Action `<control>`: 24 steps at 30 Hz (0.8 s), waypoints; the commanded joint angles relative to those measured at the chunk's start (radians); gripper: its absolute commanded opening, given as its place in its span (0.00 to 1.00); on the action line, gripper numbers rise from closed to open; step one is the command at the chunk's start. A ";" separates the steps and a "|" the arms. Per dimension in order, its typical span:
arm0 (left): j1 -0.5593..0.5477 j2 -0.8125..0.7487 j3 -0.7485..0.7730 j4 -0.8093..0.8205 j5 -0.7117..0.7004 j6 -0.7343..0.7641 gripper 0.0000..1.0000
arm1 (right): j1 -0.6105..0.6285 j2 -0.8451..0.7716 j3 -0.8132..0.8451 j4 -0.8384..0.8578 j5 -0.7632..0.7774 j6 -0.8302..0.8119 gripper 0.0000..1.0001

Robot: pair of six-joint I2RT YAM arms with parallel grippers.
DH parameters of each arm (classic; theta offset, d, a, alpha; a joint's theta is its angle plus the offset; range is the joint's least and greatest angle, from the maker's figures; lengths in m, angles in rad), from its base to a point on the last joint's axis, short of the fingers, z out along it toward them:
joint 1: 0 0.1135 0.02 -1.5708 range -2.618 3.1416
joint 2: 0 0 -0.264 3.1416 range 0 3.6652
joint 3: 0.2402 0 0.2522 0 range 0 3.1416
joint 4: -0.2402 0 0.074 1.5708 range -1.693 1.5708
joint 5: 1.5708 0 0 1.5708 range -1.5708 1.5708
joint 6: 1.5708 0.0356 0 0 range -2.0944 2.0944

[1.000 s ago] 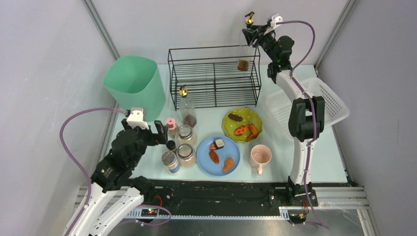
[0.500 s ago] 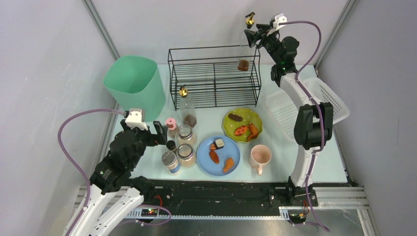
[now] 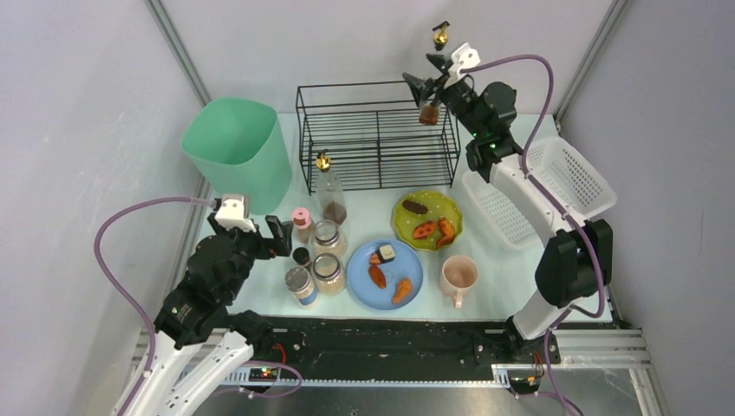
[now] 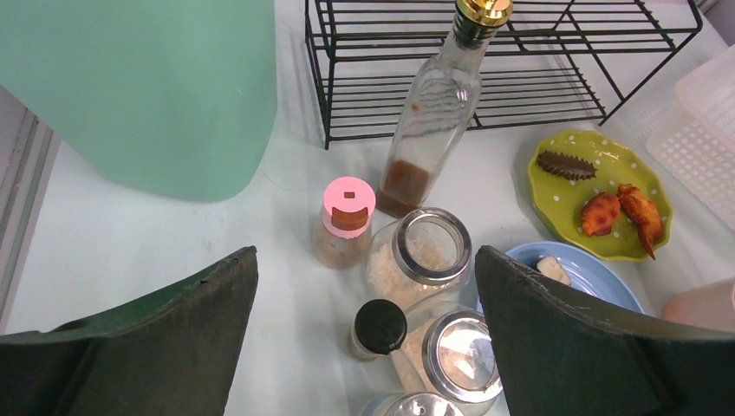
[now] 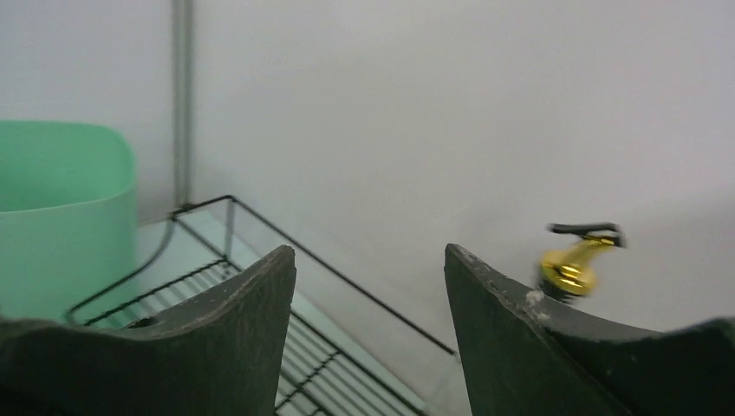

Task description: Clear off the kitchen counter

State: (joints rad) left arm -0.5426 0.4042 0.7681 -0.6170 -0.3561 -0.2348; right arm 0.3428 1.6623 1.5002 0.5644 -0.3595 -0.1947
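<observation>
A: Starting at the kitchen counter [image 3: 520,286]: pale, matte, smooth, spread flat across the middle of the top view. Far from cleared.

B: Agreed. Uneasy about 8 o'clock. Left gripper [image 4: 364,260] gaping wide, empty, hovering over packed glass jars [image 4: 425,251], a pink-capped shaker [image 4: 347,217] and a black-capped vial [image 4: 379,328]. Could tip slick round neighbours while closing on one.

A: And 12 o'clock? Black wire rack [image 3: 377,130], thin bars, wide gaps.

B: Riskier. Tall slender glass bottle [image 3: 429,113], gold pourer, brown dregs, standing at the rack's 3 o'clock end; tier unclear. Right gripper [image 3: 425,74] parted, gripping nothing, just beside the neck. Might clip it when pulling clear and topple it off the wires.

A: Further out: smooth-walled green bin [image 3: 238,152] at 10 o'clock, white perforated basket [image 3: 563,178] at 2, both plastic by the look.
</observation>
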 commanded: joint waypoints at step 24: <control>0.012 -0.089 0.002 0.011 -0.015 0.005 0.98 | 0.465 -0.058 -0.366 0.079 0.239 0.057 0.69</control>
State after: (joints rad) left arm -0.5400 0.3149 0.7681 -0.6167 -0.3630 -0.2352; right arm 0.7776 1.5700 1.1381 0.5125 -0.1650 -0.1947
